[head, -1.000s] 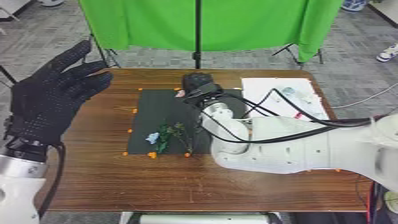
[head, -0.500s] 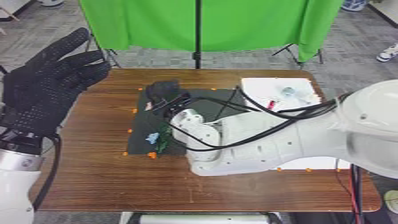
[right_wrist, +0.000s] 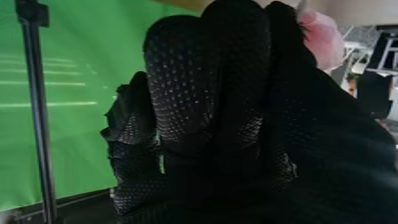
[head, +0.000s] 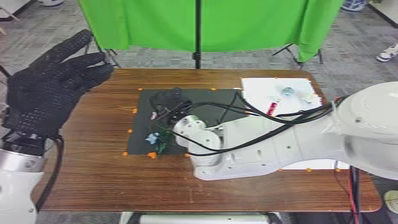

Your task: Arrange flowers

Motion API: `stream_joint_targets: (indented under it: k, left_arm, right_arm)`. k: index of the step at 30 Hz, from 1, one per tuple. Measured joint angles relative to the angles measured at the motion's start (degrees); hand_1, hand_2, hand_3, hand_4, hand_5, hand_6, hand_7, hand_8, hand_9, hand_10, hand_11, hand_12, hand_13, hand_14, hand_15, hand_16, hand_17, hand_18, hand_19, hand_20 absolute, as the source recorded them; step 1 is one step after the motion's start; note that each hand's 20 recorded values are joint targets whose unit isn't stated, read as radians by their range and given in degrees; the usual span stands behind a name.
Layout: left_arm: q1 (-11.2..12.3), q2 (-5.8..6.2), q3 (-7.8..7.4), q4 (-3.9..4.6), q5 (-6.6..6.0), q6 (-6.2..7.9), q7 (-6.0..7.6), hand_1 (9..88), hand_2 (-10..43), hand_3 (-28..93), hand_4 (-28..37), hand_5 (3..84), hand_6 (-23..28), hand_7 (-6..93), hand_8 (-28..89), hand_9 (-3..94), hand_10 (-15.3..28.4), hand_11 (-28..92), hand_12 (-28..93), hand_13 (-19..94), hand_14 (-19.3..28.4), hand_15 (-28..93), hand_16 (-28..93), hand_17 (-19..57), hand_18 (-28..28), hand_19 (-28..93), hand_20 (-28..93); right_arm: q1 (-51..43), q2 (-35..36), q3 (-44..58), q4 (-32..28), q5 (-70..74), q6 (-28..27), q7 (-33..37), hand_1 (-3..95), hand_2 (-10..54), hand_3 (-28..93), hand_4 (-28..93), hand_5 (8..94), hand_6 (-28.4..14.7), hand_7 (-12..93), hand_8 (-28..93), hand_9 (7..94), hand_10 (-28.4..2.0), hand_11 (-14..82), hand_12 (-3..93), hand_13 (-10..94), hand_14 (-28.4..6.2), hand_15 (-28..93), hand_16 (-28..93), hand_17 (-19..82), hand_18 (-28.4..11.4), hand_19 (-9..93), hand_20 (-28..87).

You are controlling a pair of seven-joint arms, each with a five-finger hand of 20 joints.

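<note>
Head view: R robot hand (head: 169, 101) now closer to blue flwr (head: 152, 138).

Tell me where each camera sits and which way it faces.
Head view: on the robot's head, facing forward and down at the wooden table; left hand, right hand and both white arms show.
Right wrist view: on the right arm's wrist, looking past its hand's black glove toward the green curtain.
Shared: the right hand and green curtain.
</note>
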State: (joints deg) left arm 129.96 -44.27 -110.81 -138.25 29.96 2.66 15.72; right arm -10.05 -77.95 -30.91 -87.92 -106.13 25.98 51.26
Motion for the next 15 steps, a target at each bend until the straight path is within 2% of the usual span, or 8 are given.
stream_joint_targets:
  k: [8, 15]
  left_arm:
    - [-0.2, 0.09, 0.54, 0.06, 0.0, -0.03, -0.06, 23.6, 7.0, 76, -24.0, 33.0, 7.9, 15.9, -11, 31.1, 20.8, 25, 11, 24, 28.4, 44, -7, -5.7, 28.4, 62, 17]
    - [-0.18, -0.04, 0.65, 0.09, -0.02, -0.03, -0.1, 23.6, 7.1, 76, -23.9, 33.0, 7.9, 16.0, -11, 31.2, 20.9, 25, 11, 24, 28.4, 44, -7, -5.6, 28.4, 61, 20]
  right_arm:
    - [-1.05, 0.34, 2.03, 0.24, 1.98, -6.08, 0.0, 53.3, -9.5, 58, -28, 80.6, 4.6, 14, -2, 93.7, -6.1, 30.1, 18.8, 82, -4.1, 59, 21, 38, -18.4, 93, 27]
    - [-1.85, 0.81, 2.67, 0.78, 3.14, -7.0, 0.47, 49.6, -9.5, 60, -28, 75.8, 3.8, 14, -2, 93.1, -6.4, 30.1, 19.4, 82, -4.1, 59, 21, 38, -18.6, 93, 27]
